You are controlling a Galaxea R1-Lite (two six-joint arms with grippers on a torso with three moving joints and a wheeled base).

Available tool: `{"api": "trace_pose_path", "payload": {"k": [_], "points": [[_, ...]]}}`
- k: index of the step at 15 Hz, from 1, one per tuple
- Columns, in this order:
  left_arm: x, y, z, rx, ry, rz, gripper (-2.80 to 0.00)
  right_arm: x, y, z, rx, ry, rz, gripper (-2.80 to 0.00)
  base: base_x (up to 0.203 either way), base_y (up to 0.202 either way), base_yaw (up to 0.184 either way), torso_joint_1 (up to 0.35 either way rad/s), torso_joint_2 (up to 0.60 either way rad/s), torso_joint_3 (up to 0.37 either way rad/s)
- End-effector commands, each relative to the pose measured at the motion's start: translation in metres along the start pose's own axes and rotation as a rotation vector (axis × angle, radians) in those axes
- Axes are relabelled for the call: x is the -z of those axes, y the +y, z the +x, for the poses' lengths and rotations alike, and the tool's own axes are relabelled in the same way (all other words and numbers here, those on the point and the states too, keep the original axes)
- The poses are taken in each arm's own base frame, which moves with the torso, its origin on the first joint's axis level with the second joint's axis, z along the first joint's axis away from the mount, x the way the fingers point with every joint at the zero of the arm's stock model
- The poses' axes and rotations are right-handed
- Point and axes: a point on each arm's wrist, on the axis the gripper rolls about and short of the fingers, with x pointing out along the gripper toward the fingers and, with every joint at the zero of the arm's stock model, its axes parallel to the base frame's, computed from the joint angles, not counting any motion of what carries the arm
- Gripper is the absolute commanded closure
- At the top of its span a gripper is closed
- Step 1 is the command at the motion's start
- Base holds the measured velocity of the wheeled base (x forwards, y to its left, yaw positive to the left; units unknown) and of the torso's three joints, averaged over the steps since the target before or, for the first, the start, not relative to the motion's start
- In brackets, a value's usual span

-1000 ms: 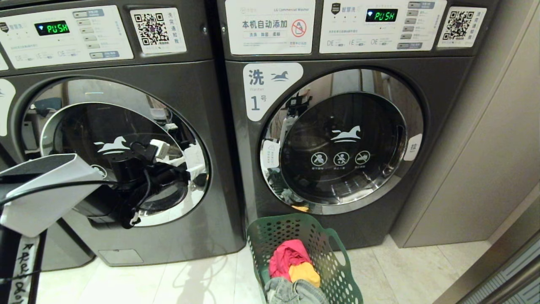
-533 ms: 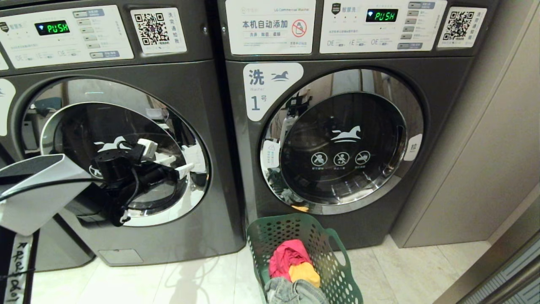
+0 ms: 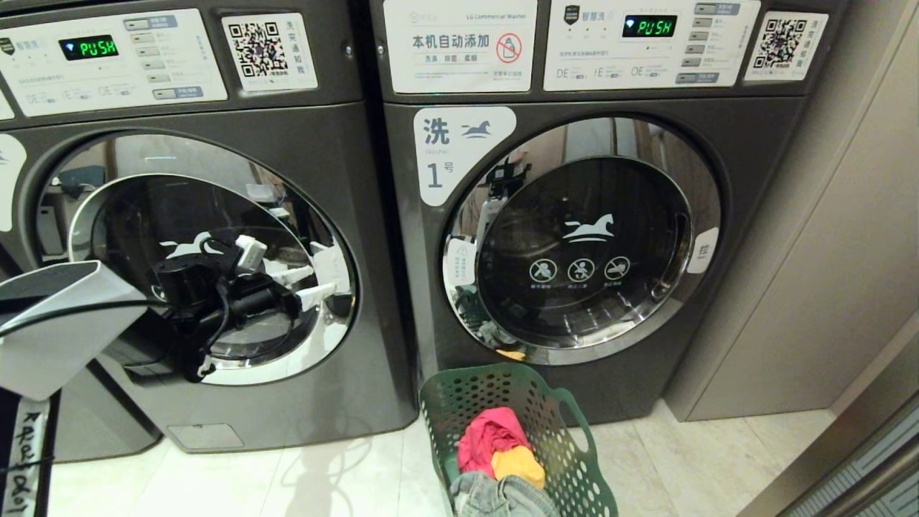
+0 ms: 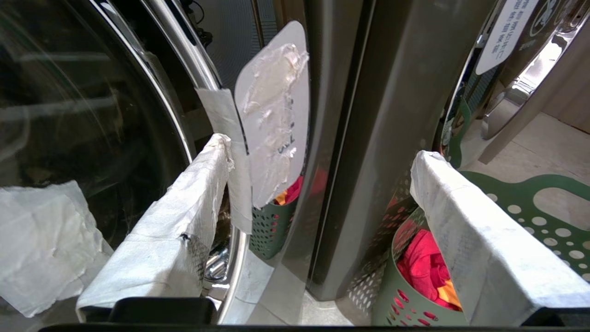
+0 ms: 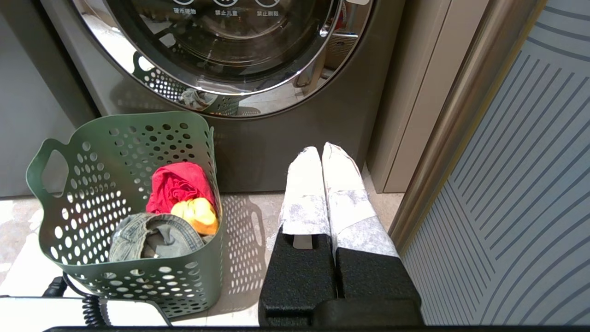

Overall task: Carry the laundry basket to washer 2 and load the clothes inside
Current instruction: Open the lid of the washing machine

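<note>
1. Left gripper [image 3: 305, 283]: raised in front of the glass door of the left-hand grey washer [image 3: 215, 402], at the door's right edge. Jaws spread wide and empty; tape-wrapped fingers [image 4: 175, 221] straddle a worn white tab [image 4: 272, 115] stuck at the door rim, without closing on it.
2. The left-hand washer's number label is cut off in the head view; its numeral cannot be read. Door shut.
3. Washer labelled 1 [image 3: 596, 388]: just right of the left-hand washer, door shut, display reading PUSH.
4. Laundry basket [image 3: 574, 459]: green, perforated, standing upright on the floor against the base of the washer labelled 1, to the right of the left-hand washer.
5. Basket contents: a red garment [image 3: 488, 438], a yellow garment [image 3: 518, 465] and a denim item [image 3: 495, 495].
6. Right gripper [image 5: 322, 161]: low over the floor, right of the basket, before the washer labelled 1. Fingers pressed together, holding nothing.
</note>
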Motion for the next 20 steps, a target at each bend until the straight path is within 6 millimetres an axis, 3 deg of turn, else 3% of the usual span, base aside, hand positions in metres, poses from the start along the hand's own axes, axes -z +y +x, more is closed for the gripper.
{"api": "trace_pose_path", "payload": {"k": [1, 10, 20], "points": [[-0.002, 0.003, 0.002, 0.003, -0.01, 0.012, -2.8, 0.0, 0.0, 0.0, -0.001, 0.0, 0.0, 0.0, 0.0, 0.0, 0.0, 0.0, 0.0, 0.0], [0.012, 0.014, 0.012, -0.019, -0.009, 0.021, -2.8, 0.0, 0.0, 0.0, -0.001, 0.0, 0.0, 0.0, 0.0, 0.0, 0.0, 0.0, 0.0, 0.0], [0.018, 0.013, 0.028, 0.006, -0.003, 0.01, -2.8, 0.0, 0.0, 0.0, -0.001, 0.0, 0.0, 0.0, 0.0, 0.0, 0.0, 0.0, 0.0, 0.0]]}}
